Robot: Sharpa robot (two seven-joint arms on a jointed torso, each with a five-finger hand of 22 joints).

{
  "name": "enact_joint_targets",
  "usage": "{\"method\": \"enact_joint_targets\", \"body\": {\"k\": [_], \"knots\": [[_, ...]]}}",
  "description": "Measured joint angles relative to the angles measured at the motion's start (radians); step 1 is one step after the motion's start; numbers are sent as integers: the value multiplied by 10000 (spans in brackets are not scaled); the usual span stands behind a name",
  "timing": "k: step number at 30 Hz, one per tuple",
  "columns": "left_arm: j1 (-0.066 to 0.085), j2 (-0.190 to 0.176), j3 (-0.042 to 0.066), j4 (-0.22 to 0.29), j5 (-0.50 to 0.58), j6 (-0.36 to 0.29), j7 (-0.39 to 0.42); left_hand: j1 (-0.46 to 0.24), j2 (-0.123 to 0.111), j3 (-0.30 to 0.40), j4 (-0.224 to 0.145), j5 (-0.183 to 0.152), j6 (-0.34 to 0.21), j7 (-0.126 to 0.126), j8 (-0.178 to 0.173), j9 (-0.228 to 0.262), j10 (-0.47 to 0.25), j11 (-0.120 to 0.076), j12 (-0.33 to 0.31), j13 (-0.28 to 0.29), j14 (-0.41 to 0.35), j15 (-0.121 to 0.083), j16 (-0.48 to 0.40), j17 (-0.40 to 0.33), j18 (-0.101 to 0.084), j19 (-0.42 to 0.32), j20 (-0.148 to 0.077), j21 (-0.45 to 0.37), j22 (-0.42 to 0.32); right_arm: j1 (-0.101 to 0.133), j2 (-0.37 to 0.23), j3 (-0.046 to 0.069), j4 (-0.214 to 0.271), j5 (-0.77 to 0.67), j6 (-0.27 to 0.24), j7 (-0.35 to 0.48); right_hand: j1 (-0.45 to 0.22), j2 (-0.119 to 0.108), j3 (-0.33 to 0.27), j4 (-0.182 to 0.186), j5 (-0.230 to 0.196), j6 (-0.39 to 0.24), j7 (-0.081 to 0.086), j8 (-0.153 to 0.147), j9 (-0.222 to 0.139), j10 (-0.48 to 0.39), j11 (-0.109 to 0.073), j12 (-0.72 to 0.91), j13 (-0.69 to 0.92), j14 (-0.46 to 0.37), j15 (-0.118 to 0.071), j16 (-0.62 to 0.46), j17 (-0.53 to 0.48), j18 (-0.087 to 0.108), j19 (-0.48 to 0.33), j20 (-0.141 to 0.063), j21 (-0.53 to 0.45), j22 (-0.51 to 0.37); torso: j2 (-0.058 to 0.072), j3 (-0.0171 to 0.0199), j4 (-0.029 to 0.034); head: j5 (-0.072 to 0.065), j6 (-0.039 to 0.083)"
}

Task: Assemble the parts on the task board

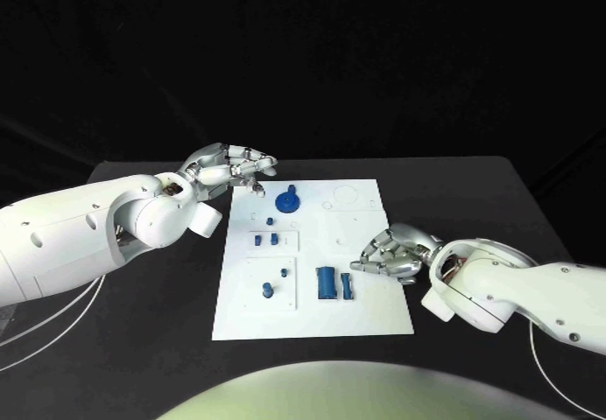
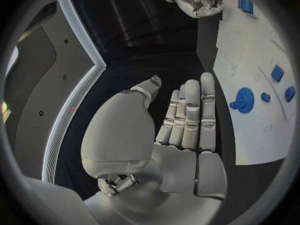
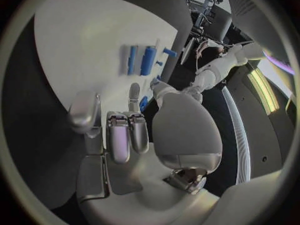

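Hands flank the task board (image 1: 240,306): left hand (image 1: 231,168) spread empty, right hand (image 1: 391,255) curled empty.

The black bench (image 1: 151,350) carries the white task board (image 1: 373,315), which lies flat in its middle, long side running near to far.

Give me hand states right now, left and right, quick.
Left hand: open, fingers straight, holding nothing, beside the task board.
Right hand: fingers curled at the board's right edge; holding nothing.
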State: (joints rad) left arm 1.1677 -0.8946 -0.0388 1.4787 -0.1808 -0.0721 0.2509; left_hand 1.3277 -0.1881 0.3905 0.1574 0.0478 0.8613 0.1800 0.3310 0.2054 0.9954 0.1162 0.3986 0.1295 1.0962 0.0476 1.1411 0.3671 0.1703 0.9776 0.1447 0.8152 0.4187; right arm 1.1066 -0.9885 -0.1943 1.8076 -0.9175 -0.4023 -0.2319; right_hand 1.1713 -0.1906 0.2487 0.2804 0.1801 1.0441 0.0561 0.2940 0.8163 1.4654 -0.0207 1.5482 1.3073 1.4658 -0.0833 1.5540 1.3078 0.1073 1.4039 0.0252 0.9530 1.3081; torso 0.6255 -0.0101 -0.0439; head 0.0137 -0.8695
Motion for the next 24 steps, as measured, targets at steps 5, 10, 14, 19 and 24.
{"method": "enact_joint_targets", "body": {"k": [5,10,14,19,24], "knots": [[-82,86,-1,-119,179,-144,215,130,19,-46,165,0,0,0,85,-42,0,0,123,12,-688,58,-513,-255,-1,-309,98,-516,-254,478,296,11,-1101,1925,-209,1922,1170,140,159,-339,0,-557,324,-473,-143,-408,311,-2753,5,-10,263,-1209,-641,623,-1572,239,-4261,-1588,-105,-73,-12,-18,221],[-145,218,-3,-414,432,-383,518,365,-18,33,337,0,-45,44,142,-97,-69,82,126,-58,-1666,256,-1987,-913,0,-978,329,-1655,-893,752,874,54,-2486,4054,-259,3442,1871,203,1069,-560,-207,-1069,636,-973,-458,-3333,682,-8532,-2965,-2276,657,-5580,-6033,627,-2893,646,-6440,-2971,-206,-143,-29,-23,643],[-209,575,-4,-1131,787,-673,906,567,-67,182,487,0,-188,187,172,-169,-32,292,-576,-487,-2254,609,-4326,-1729,0,-1434,784,-3289,-1880,883,1706,123,-4150,6075,-170,4727,2133,-80,2709,-743,-581,-1216,1077,-1474,-1228,-3947,1149,-12261,-6683,-3873,1317,-9018,-7979,627,-4205,1313,-8266,-4586,-305,-179,-51,62,1021],[-261,1099,-1,-2096,1189,-978,1314,685,-54,161,531,0,-560,277,0,-315,-294,584,-1596,-660,-2916,1006,-6323,-2207,-2,-2082,1255,-4817,-2776,904,2745,161,-6064,7567,162,5831,1653,-477,3475,-1343,-510,-1019,1489,-1907,-2122,-3851,1600,-14060,-9436,-4794,1884,-11313,-9170,627,-5228,2021,-8873,-6311,-440,-187,-78,190,1461],[-292,1643,4,-2894,1535,-1306,1667,685,147,-286,445,0,-1105,106,-434,-512,-1172,790,-2569,-687,-3780,1266,-7871,-2636,-1,-2594,1327,-5929,-3420,899,3418,217,-7489,8141,540,6529,1087,-323,3179,-1895,-525,-1391,1534,-2264,-2926,-4030,1747,-14577,-10827,-5401,2097,-12472,-9892,622,-6003,2178,-8911,-7783,-525,-159,-85,290,1801]]}}
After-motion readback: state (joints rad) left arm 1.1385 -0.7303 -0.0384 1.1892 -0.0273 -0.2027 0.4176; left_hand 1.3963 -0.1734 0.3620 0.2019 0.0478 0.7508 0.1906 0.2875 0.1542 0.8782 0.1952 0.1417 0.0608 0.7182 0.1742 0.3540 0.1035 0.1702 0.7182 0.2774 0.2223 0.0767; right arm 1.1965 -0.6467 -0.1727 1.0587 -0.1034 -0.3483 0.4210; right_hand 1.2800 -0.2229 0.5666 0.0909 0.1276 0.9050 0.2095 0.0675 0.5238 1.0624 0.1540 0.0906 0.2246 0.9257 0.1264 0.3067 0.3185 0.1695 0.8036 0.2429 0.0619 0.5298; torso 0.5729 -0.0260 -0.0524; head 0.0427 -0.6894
